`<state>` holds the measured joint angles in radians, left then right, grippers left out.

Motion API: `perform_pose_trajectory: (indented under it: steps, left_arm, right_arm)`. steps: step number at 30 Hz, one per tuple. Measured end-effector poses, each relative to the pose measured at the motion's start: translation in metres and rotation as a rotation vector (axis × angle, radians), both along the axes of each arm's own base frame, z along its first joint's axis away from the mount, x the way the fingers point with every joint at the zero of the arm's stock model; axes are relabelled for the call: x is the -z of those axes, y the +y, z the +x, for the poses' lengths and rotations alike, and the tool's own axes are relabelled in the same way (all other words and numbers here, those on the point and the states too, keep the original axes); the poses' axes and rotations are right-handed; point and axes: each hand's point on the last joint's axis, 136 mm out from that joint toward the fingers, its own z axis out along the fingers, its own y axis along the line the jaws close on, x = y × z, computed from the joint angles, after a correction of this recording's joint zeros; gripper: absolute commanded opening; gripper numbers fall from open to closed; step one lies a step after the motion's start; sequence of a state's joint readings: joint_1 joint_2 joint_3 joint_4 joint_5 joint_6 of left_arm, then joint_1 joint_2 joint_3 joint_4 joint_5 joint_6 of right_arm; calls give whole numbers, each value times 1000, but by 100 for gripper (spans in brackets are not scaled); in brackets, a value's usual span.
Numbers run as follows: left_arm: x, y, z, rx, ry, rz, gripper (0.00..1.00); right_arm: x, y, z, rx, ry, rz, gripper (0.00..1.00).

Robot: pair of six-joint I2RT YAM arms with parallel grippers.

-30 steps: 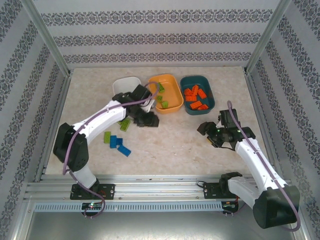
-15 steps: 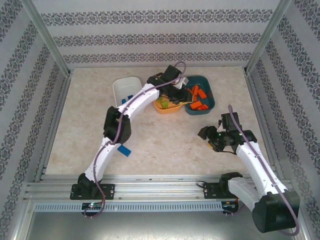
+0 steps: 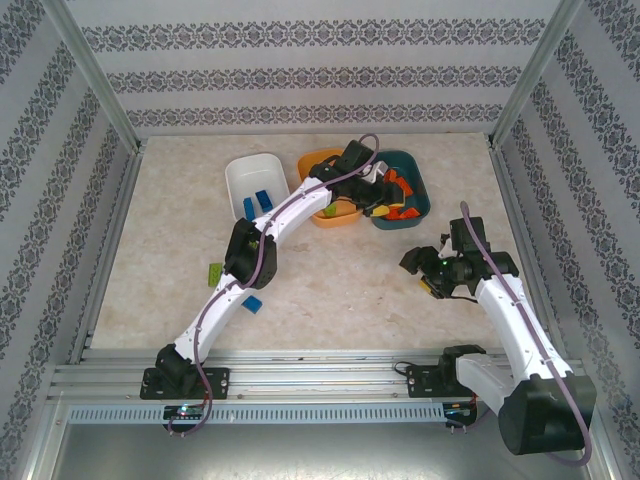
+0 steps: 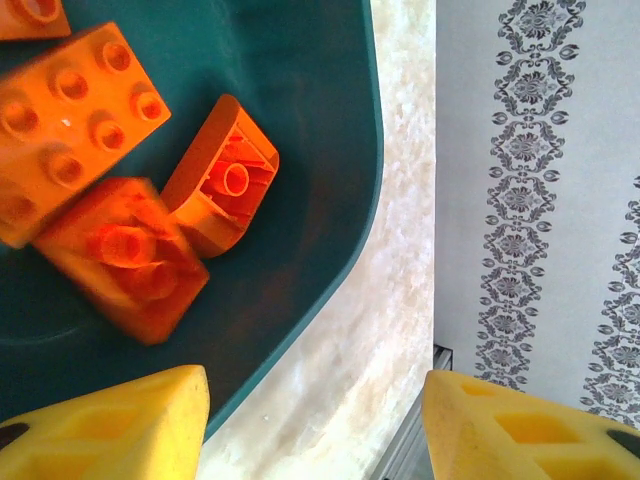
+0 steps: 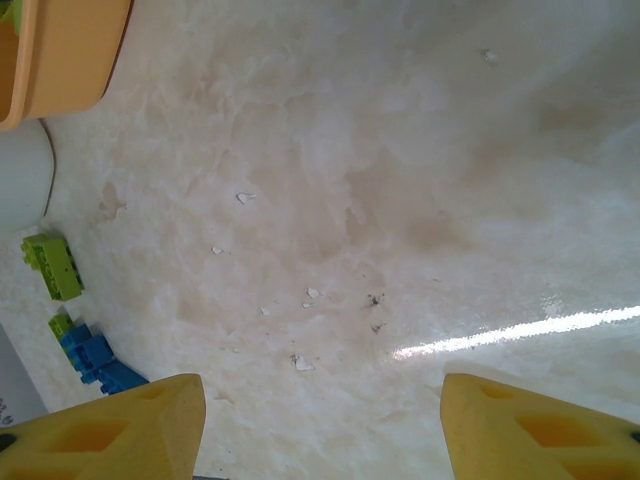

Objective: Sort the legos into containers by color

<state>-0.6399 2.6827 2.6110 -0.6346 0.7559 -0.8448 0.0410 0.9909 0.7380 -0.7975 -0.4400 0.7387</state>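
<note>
Mostly sorted: orange studded plastic bricks point(image 4: 80, 110) in dark teal plastic dish point(image 4: 330, 100), 1 o'clock. Over it, left gripper point(image 4: 315, 415) spread, empty; right gripper point(image 5: 320, 420) likewise. Remaining, 8 o'clock: lime green brick point(image 5: 52, 268), maybe two blue bricks point(image 5: 95, 358).

Left arm, fully extended: pincer point(image 3: 374, 193) above the dark teal dish point(image 3: 424, 196), fingers parted, empty. Right arm, folded: pincer point(image 3: 413, 262) on the dish's near side, fingers parted, empty.

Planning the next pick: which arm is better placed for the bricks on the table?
Probably left: the green brick and blue brick lie beside its forearm; the left hand is open over the teal dish. The right hand hovers across the table.
</note>
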Motion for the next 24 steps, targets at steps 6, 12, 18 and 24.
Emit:
perform_pose_trajectory:
  steps: [6, 12, 18, 24]
  left_arm:
    - [0, 0, 0, 4, -5, 3, 60]
    - [-21, 22, -16, 51, -72, 103, 62]
    - [-103, 92, -62, 66, -247, 265, 64]
    - [-137, 241, -118, -160, -252, 327, 63]
  right_arm:
    - [-1, 2, 0, -10, -3, 9, 64]
    - [-4, 20, -1, -66, -31, 15, 63]
    - [11, 88, -13, -310, -17, -44, 63]
    - [16, 180, -11, -577, -36, -129, 65]
